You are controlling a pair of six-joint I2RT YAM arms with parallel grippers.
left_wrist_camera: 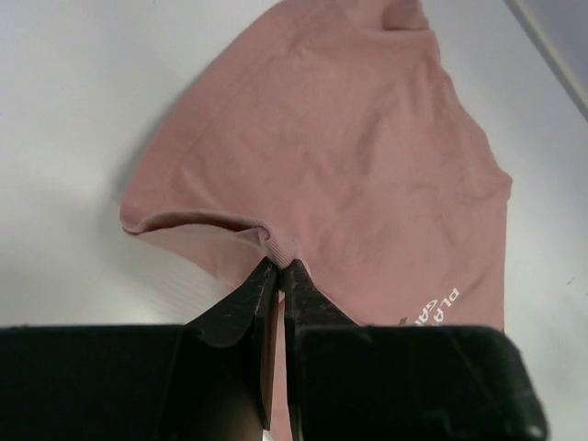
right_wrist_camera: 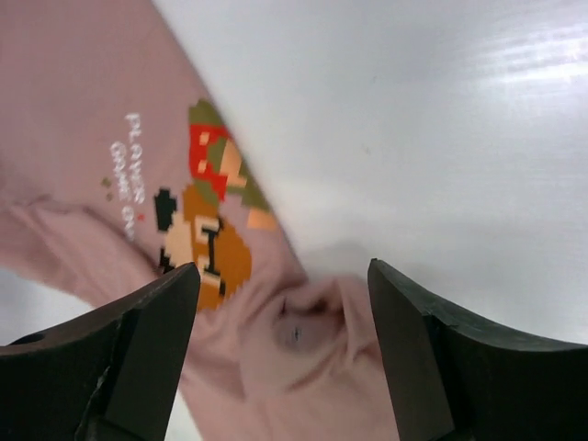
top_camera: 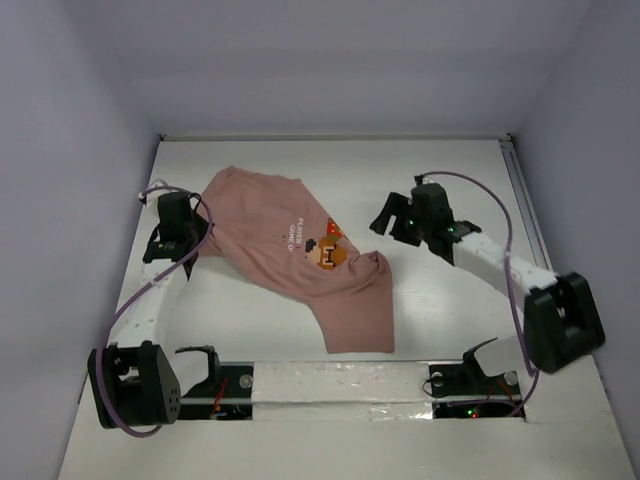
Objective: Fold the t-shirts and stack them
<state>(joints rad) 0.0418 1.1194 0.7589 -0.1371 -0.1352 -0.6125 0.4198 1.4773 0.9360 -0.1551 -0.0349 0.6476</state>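
The dusty-pink fabric t-shirt (top_camera: pixel 270 225) looks limp and light; left fingers (left_wrist_camera: pixel 241 317) clamp its rolled edge, right fingers (right_wrist_camera: pixel 152 340) gape over the bunched fold, not holding it.

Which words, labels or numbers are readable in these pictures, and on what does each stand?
"PLAYER": white letters on the pink t-shirt, beside its pixel graphic.
"GAME O...": the line under it; its ending is too blurred to read.
Nothing else is readable.
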